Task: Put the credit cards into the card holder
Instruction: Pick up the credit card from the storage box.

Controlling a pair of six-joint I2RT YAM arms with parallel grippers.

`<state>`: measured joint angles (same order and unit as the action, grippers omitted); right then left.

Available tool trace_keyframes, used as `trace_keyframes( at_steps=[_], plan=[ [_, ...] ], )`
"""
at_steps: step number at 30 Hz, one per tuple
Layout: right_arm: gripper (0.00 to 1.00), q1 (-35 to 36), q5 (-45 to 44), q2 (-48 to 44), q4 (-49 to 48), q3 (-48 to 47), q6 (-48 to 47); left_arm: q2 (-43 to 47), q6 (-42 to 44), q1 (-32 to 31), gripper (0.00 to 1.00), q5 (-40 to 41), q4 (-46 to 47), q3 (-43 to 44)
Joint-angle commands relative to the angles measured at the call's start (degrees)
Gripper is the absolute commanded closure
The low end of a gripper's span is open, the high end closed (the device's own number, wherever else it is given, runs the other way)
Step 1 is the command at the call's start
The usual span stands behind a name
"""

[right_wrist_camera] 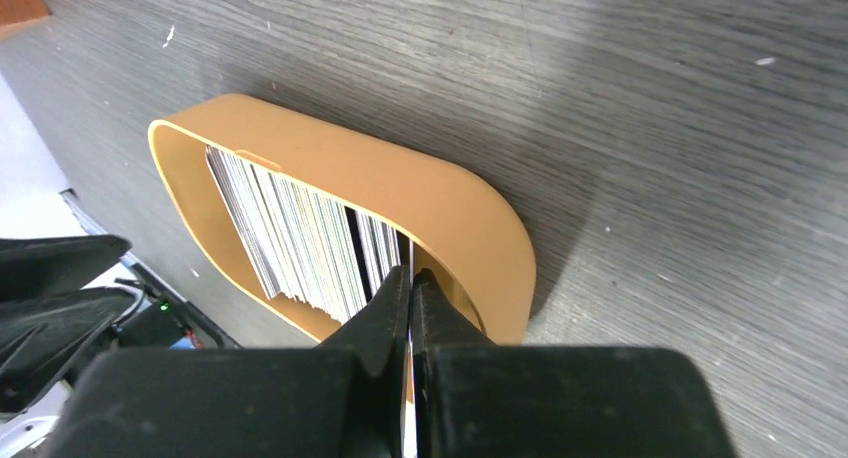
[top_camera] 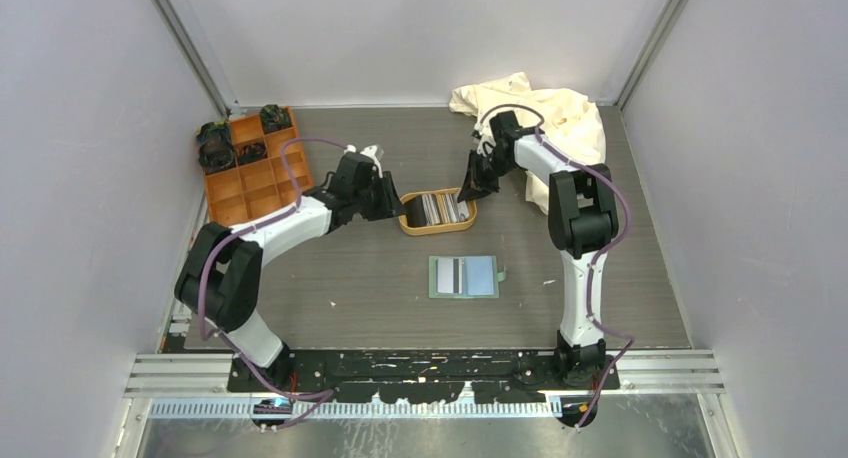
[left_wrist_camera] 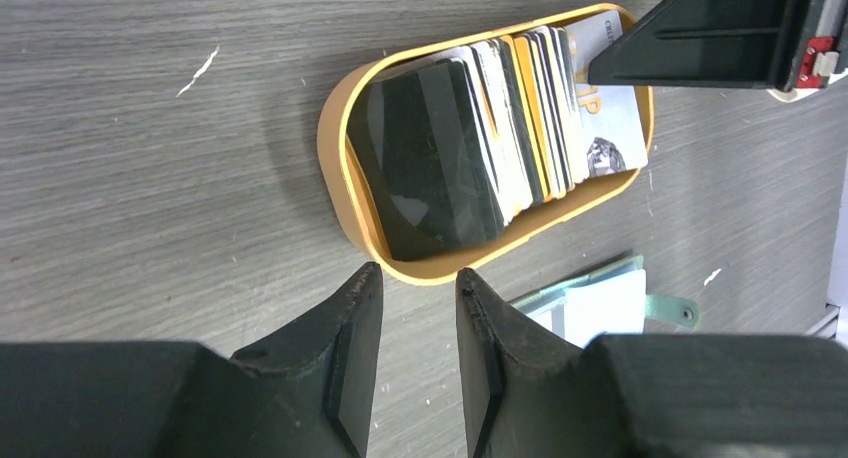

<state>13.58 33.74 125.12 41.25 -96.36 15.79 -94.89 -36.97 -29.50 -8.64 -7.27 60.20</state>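
Note:
A tan oval tray (top_camera: 437, 232) holds a packed row of credit cards (top_camera: 437, 208) standing on edge. My right gripper (right_wrist_camera: 411, 276) reaches into the tray's right end and is shut on the thin edge of the last card (right_wrist_camera: 411, 258) in the row (right_wrist_camera: 300, 233). My left gripper (left_wrist_camera: 415, 278) is open, its fingertips above the table just off the tray's (left_wrist_camera: 335, 148) left end, with nothing between the pads. The sage-green card holder (top_camera: 463, 276) lies open in front of the tray, a striped grey card and a light blue card showing in it.
An orange compartment box (top_camera: 250, 163) with dark items sits at the back left. A cream cloth (top_camera: 540, 113) lies bunched at the back right behind the right arm. Grey walls close in on both sides.

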Motion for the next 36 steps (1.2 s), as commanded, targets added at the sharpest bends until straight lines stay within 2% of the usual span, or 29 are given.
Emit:
trace_keyframes(
  at_steps=[1, 10, 12, 17, 22, 24, 28, 31, 36],
  plan=[
    [0.99, -0.14, -4.67, -7.1, 0.51, -1.78, -3.39, 6.76, 1.43, 0.07, 0.66, -0.98, 0.75, -2.09],
    [0.99, -0.21, -7.85, -14.49, 0.12, 0.29, -7.22, 22.87, 0.83, 0.16, 0.61, -5.18, 10.15, -13.58],
    [0.99, -0.33, -6.82, -16.46, 0.13, 1.37, -8.27, 27.45, -0.03, 0.17, 0.54, -6.99, 13.88, -17.67],
    [0.99, -0.55, 5.74, -22.88, -0.5, 6.95, -13.26, 39.35, -5.07, 0.06, 0.36, -11.23, 30.94, -30.52],
    [0.99, -0.49, 19.45, -30.42, -6.05, 19.19, -13.23, 45.04, -11.43, -0.65, 0.34, -15.79, 44.4, -40.93],
    [0.99, -0.46, 20.63, -32.85, -7.67, 24.74, -13.3, 46.33, -11.81, -2.49, 0.35, -14.67, 43.62, -43.05],
    [0.99, -0.42, 18.23, -34.06, -4.65, 31.44, -15.51, 47.9, -11.2, -8.55, 0.38, -6.36, 38.79, -46.79],
    [0.99, -0.46, 15.83, -31.91, -1.69, 33.02, -17.48, 47.07, -11.65, -12.48, 0.42, -0.66, 38.49, -48.68],
    [0.99, -0.49, 13.49, -28.88, 0.76, 34.46, -18.24, 42.61, -12.24, -16.42, 0.45, 3.5, 37.68, -48.18]
  ],
)
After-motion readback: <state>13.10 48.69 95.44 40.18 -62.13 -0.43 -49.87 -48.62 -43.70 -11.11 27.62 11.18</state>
